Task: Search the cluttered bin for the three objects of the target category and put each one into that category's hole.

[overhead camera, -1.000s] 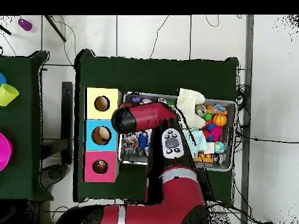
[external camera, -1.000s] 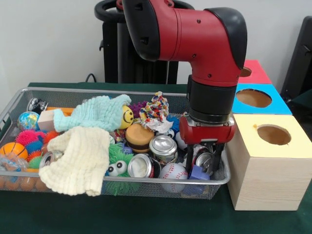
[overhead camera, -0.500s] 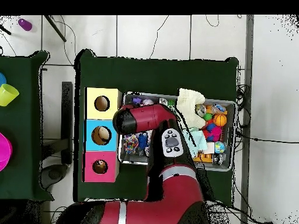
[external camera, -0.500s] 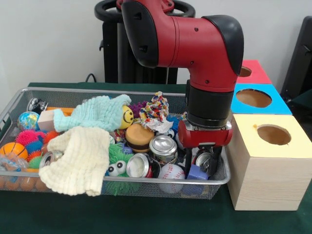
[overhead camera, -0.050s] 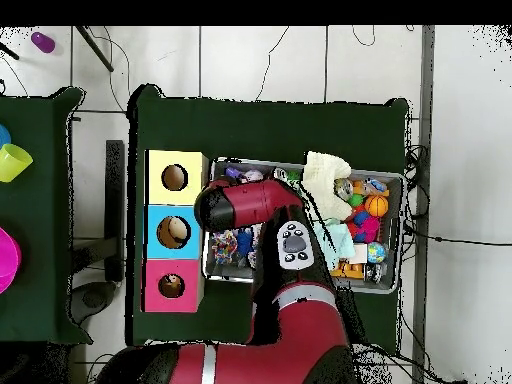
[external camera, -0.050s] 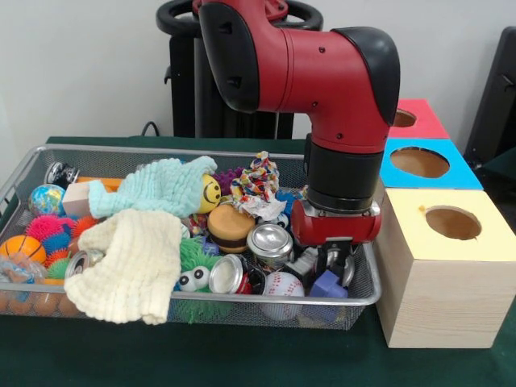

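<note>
Red arm bends at the elbow and drops straight down, wrist vertical, gripper (external camera, -0.050s: 334,262) low, its fingers' spread hard to read.

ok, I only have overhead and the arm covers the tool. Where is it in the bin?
Observer: The front view shows the tool down inside the mesh bin, at the end next to the yellow-topped box, just above a purple block.
Operator: Any cans near it?
Observer: Two. An upright can and a tipped can sit just beside it, with a baseball next to the tipped one.
Operator: Holding anything?
Observer: Something silvery shows right at the tool, but I cannot tell whether it is gripped.
</note>
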Controlling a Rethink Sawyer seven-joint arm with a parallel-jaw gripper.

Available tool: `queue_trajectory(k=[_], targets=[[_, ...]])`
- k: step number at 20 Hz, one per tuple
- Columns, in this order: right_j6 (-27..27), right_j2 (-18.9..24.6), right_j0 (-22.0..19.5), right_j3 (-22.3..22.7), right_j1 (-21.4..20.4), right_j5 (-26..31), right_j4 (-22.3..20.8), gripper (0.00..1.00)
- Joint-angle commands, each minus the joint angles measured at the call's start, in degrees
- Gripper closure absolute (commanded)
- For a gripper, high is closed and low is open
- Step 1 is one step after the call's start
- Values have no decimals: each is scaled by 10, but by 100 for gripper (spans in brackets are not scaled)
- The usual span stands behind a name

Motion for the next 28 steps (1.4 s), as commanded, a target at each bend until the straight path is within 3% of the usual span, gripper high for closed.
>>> queue_trajectory(k=[1,10,16,23,28], targets=[[55,24,-18,0,25,2,8,100],[37,26,-14,-2,-48,105,38,100],[20,29,-16,-18,-72,161,50,100],[13,31,-19,-29,-88,198,56,100],[22,24,-15,-30,-83,189,47,100]])
